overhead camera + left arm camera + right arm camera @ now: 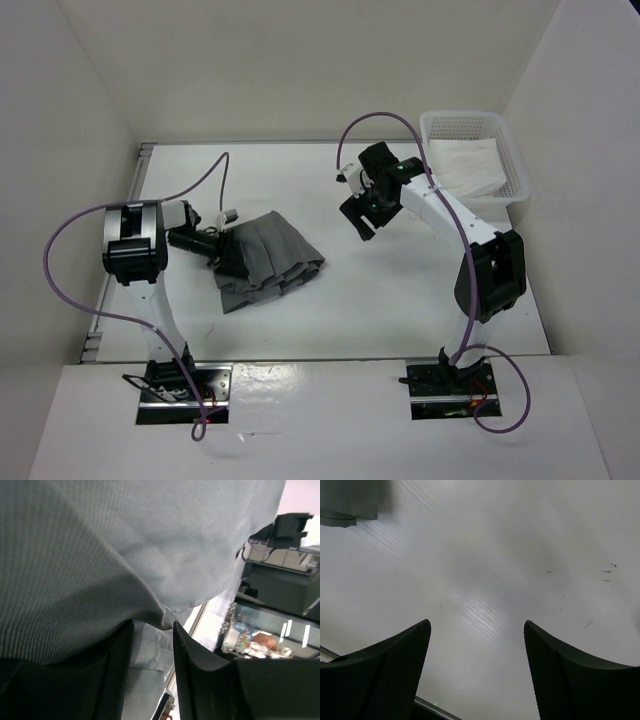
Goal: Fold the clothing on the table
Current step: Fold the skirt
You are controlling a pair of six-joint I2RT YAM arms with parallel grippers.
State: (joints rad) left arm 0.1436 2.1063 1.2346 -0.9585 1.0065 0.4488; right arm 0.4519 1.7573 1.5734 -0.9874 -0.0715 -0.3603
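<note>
The clothing point(270, 262), a grey pleated skirt, lies bunched left of centre on the white table point(400, 300). My left gripper point(228, 252) lies low at the skirt's left edge. In the left wrist view grey fabric point(125, 555) drapes over most of the picture and a fold of it runs down between the fingers of the left gripper point(152, 630); the jaws stand partly apart and do not pinch it. My right gripper point(362, 215) hovers right of the skirt, open and empty point(477, 625) over bare table point(495, 555). A corner of the skirt point(345, 500) shows at the top left of the right wrist view.
A white mesh basket point(510, 150) holding a white cloth point(465, 170) stands at the back right corner. A metal rail point(143, 170) runs along the table's left edge. White walls close in the table on three sides.
</note>
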